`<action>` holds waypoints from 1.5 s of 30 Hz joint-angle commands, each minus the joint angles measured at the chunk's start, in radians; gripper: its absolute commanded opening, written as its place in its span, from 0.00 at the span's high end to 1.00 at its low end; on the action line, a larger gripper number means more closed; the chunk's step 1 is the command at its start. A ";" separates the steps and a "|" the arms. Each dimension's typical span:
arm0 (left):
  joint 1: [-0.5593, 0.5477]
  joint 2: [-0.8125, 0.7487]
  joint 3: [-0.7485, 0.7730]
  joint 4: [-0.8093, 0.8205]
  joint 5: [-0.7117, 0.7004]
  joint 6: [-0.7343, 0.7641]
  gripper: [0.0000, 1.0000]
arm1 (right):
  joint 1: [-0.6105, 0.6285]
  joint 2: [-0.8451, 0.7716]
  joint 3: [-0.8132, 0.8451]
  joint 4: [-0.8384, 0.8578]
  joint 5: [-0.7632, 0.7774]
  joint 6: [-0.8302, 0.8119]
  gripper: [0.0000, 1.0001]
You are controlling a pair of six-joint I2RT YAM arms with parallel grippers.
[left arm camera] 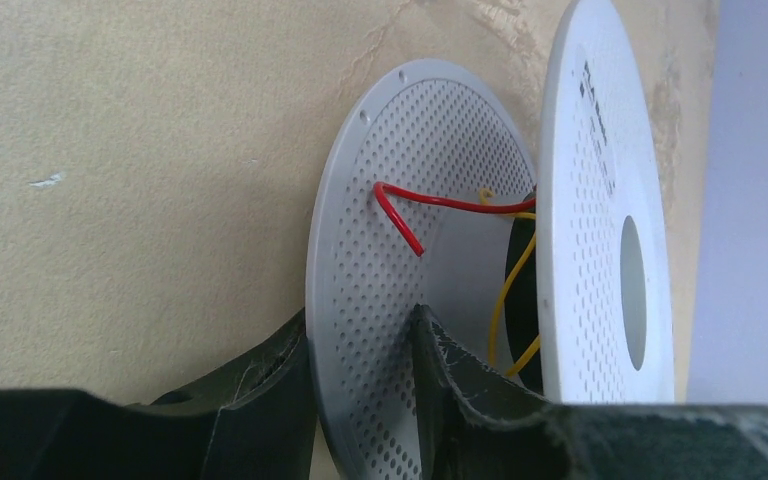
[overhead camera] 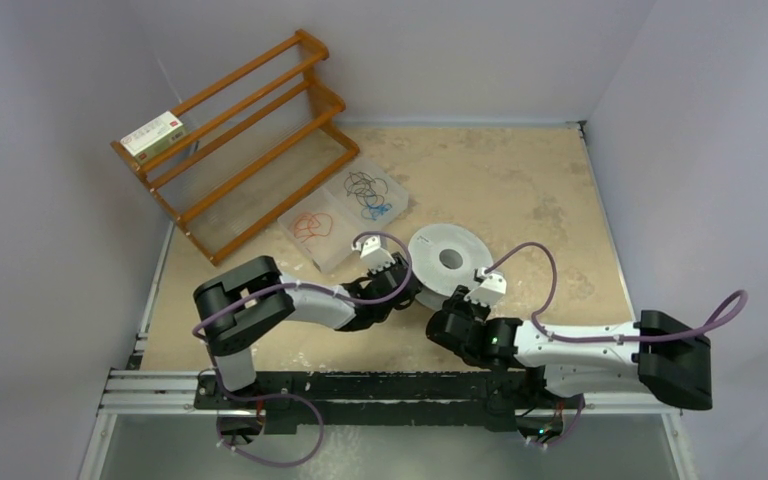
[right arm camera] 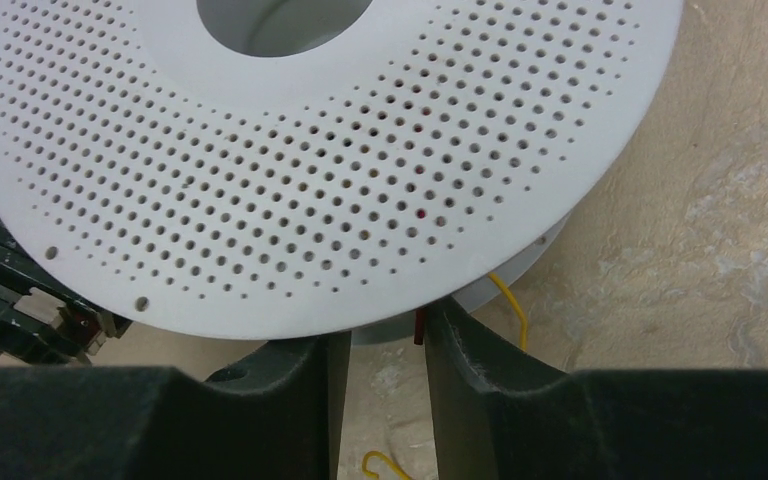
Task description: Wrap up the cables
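— Starting with the big things: we see the table (overhead camera: 520, 170), the wooden rack (overhead camera: 250, 130) at its far left, and the white perforated spool (overhead camera: 430, 245) lying near the middle, between our two arms.

— And the loose cables?

— Just beyond the spool on its left, in the clear tray (overhead camera: 338, 258): a red tangle (overhead camera: 312, 227) in one compartment, black and blue ones (overhead camera: 368, 195) in the other.

— What are our hands doing?

— Our left gripper (left arm camera: 360, 325) straddles the rim of the spool's lower flange, one finger on each side. Our right gripper (right arm camera: 380, 335) sits at the spool's near rim, fingers a little apart, bare table showing between them. Whether the tips nip anything, we cannot tell.

— Which step are we on?

— We judge it the start of winding. A red wire (left arm camera: 430, 203) pokes its bent end out from between the flanges, and a yellow wire (left arm camera: 505, 300) loops round the hub between the flanges.

— Next?

— We think the right hand must close on the free wire; a red stub (right arm camera: 419, 330) shows just beside one finger. Then it must lead the wire round the hub while the left steadies the spool. The wire is thin, so we would centre it between the pads or it may slip.
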State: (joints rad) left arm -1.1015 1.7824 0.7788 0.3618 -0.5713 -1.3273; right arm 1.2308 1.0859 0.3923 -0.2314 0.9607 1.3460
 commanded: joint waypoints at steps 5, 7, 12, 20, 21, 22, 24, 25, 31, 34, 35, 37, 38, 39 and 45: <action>-0.026 0.002 0.060 -0.166 0.122 0.118 0.64 | -0.008 0.021 0.035 -0.026 -0.014 0.099 0.62; -0.026 -0.005 0.061 -0.185 0.122 0.131 0.63 | -0.007 0.020 0.038 -0.028 -0.013 0.099 0.62; -0.026 -0.026 0.066 -0.252 0.109 0.161 0.53 | -0.008 0.024 0.045 -0.032 -0.011 0.100 0.59; -0.026 -0.092 0.045 -0.318 0.077 0.178 0.44 | -0.008 0.026 0.061 -0.056 -0.001 0.112 0.56; -0.026 -0.099 0.042 -0.322 0.076 0.179 0.44 | -0.007 0.026 0.063 -0.058 -0.001 0.111 0.56; -0.026 -0.107 0.040 -0.327 0.074 0.179 0.44 | -0.008 0.026 0.067 -0.062 0.000 0.111 0.56; -0.026 -0.119 0.034 -0.336 0.069 0.180 0.44 | -0.007 0.026 0.074 -0.070 0.000 0.111 0.55; -0.026 -0.127 0.031 -0.338 0.066 0.182 0.44 | -0.007 0.024 0.076 -0.074 0.001 0.111 0.55; -0.026 -0.180 0.031 -0.364 0.063 0.212 0.44 | -0.007 0.005 0.084 -0.064 -0.030 0.064 0.53; -0.026 -0.228 0.040 -0.398 0.051 0.249 0.44 | -0.007 -0.015 0.088 -0.030 -0.069 -0.008 0.52; -0.026 -0.247 0.044 -0.410 0.045 0.265 0.44 | -0.007 -0.023 0.095 -0.019 -0.082 -0.040 0.52; -0.026 -0.283 0.059 -0.443 0.031 0.304 0.44 | -0.007 -0.043 0.114 -0.002 -0.110 -0.105 0.50; -0.026 -0.300 0.070 -0.466 0.018 0.319 0.44 | -0.007 -0.056 0.124 0.009 -0.125 -0.144 0.50; -0.025 -0.314 0.081 -0.490 0.006 0.336 0.44 | -0.008 -0.067 0.135 0.019 -0.140 -0.180 0.49; -0.017 -0.393 0.137 -0.582 -0.048 0.434 0.42 | -0.008 -0.117 0.202 0.006 -0.172 -0.290 0.45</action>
State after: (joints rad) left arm -1.1263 1.4513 0.8528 -0.1577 -0.5568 -0.9962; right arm 1.2255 1.0039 0.5243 -0.2379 0.7975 1.1709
